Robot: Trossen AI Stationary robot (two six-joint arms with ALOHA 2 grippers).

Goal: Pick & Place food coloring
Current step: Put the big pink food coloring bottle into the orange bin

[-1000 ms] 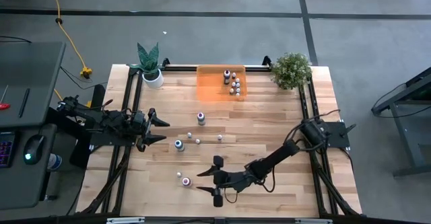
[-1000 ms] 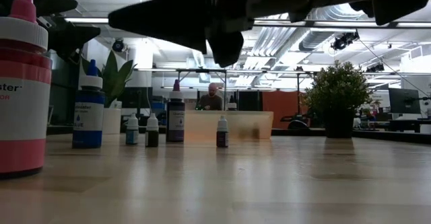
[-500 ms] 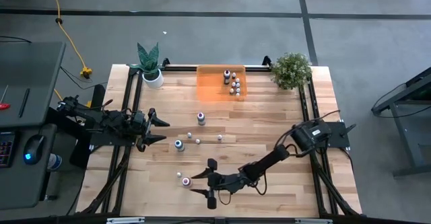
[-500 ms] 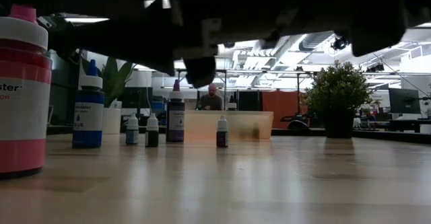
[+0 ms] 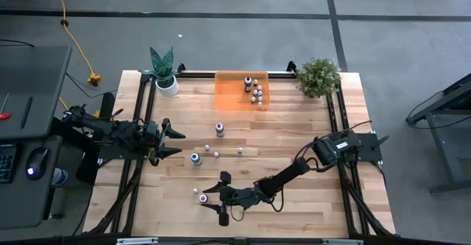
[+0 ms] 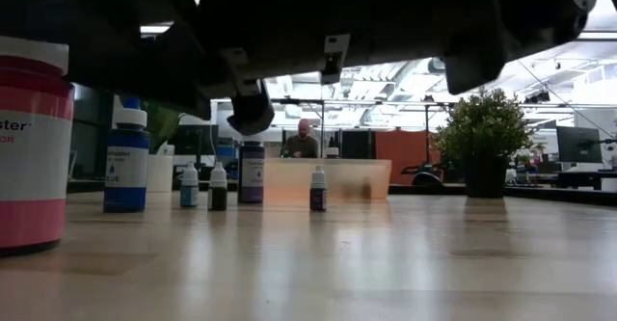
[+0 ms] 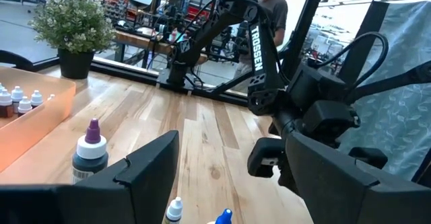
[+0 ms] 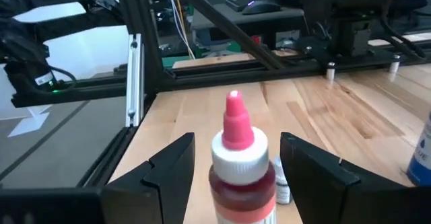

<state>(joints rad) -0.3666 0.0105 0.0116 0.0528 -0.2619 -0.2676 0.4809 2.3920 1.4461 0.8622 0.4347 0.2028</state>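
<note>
A: Bottles first — where do we have them?

B: We see the red bottle (image 8: 239, 167) near the front left of the table (image 5: 294, 120), with a tiny dropper (image 5: 196, 191) just beside it. A blue bottle (image 5: 196, 157) and three small droppers (image 5: 217, 154) stand mid-table, a dark bottle (image 5: 219, 129) a little farther back, and several more sit in the orange bin (image 5: 228, 94) at the far edge.

A: And the right gripper (image 5: 215, 201)?

B: We find it low over the front of the table, reaching left, its fingers (image 8: 172, 167) spread wide on either side of the red bottle. In the wrist view the bottle stands upright between them with a gap each side, so we say it has hold of nothing.

A: The left gripper (image 5: 174, 143)?

B: We see it at the table's left edge, fingers apart and empty, not far from the blue bottle.

A: Anything beyond?

B: Two potted plants (image 5: 163, 70) at the far corners, and a person (image 6: 304, 140) behind the table.
</note>
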